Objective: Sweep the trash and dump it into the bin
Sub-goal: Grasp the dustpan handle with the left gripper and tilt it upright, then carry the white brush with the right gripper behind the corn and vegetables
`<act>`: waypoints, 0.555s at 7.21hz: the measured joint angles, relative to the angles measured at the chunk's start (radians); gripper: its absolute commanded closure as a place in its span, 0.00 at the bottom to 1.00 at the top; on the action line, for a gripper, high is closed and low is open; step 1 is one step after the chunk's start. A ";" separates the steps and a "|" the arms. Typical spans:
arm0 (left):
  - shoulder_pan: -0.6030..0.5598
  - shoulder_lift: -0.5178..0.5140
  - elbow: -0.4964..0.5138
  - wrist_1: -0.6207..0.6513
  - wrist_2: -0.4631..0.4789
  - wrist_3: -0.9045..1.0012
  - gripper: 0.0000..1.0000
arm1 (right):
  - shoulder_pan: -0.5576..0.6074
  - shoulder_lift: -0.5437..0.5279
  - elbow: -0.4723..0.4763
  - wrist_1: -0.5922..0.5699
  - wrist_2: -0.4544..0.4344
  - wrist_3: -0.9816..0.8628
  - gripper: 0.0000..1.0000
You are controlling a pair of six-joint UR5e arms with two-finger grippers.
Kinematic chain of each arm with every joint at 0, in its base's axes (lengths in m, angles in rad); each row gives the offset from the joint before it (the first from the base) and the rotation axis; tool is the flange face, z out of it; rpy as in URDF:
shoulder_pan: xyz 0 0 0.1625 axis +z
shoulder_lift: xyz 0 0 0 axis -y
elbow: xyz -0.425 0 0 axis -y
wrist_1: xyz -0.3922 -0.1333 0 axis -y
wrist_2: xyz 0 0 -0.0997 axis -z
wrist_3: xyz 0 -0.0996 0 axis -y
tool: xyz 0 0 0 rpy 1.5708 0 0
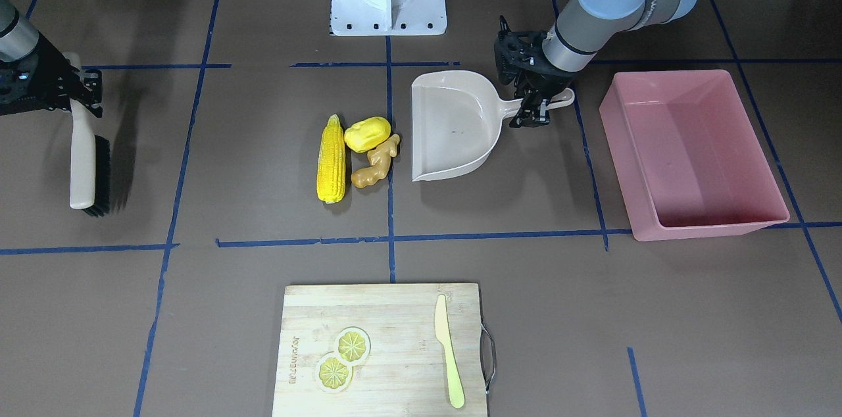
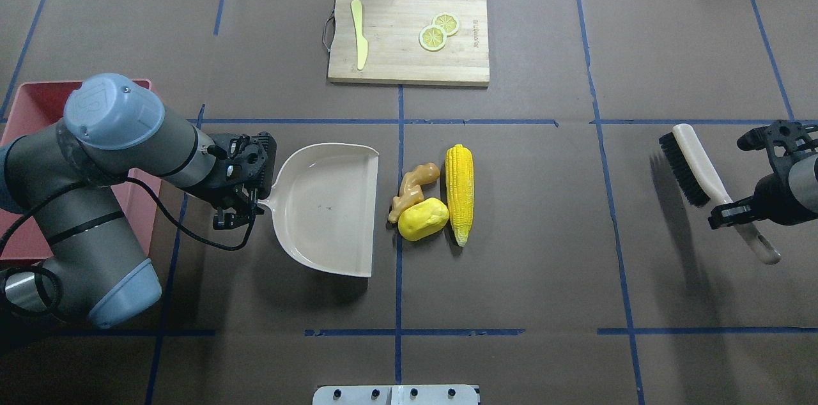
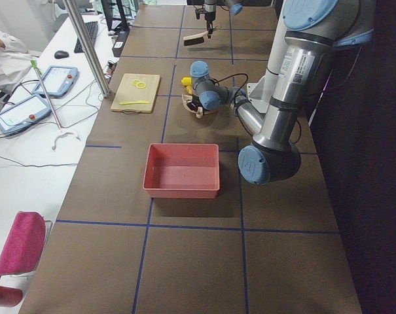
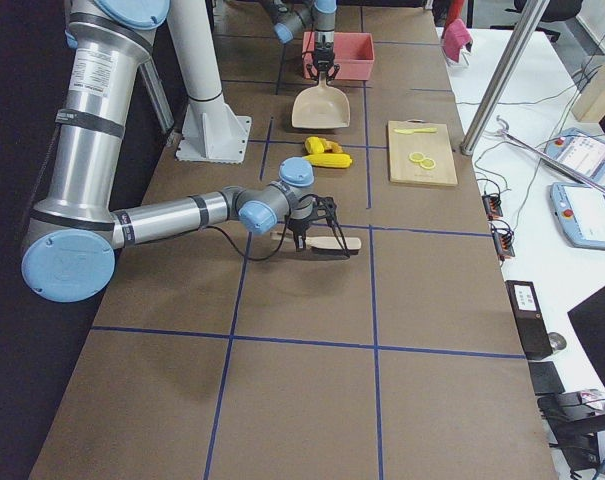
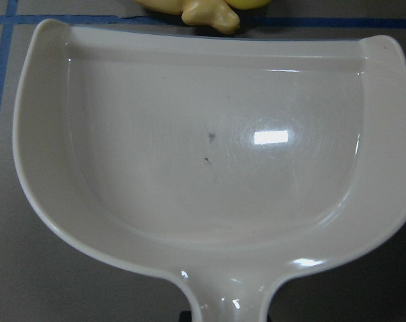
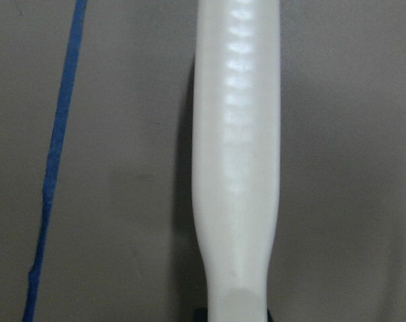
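- Sweeping is not yet begun — the corn cob (image 2: 460, 191), lumpy yellow piece (image 2: 423, 218) and ginger root (image 2: 412, 188) lie bunched on the bench, just beside the dustpan (image 2: 326, 207) mouth, and the bin (image 1: 618, 147) stands beyond its handle.
- Next, I judge, my brush (image 2: 687, 159) must come round behind the pile.
- My left jaws clench the dustpan handle — my right jaws grip the brush handle.

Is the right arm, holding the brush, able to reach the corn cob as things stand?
Probably yes: nothing stands on the table between the brush and the corn cob; the ginger root and dustpan lie on its far side.
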 measured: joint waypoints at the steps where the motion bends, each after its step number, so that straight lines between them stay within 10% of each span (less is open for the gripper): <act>1: 0.002 -0.017 0.022 0.006 0.007 -0.012 1.00 | -0.001 0.000 0.007 0.000 0.007 0.002 1.00; 4: 0.004 -0.054 0.077 0.006 0.010 -0.070 1.00 | -0.059 0.014 0.064 0.000 0.020 0.125 1.00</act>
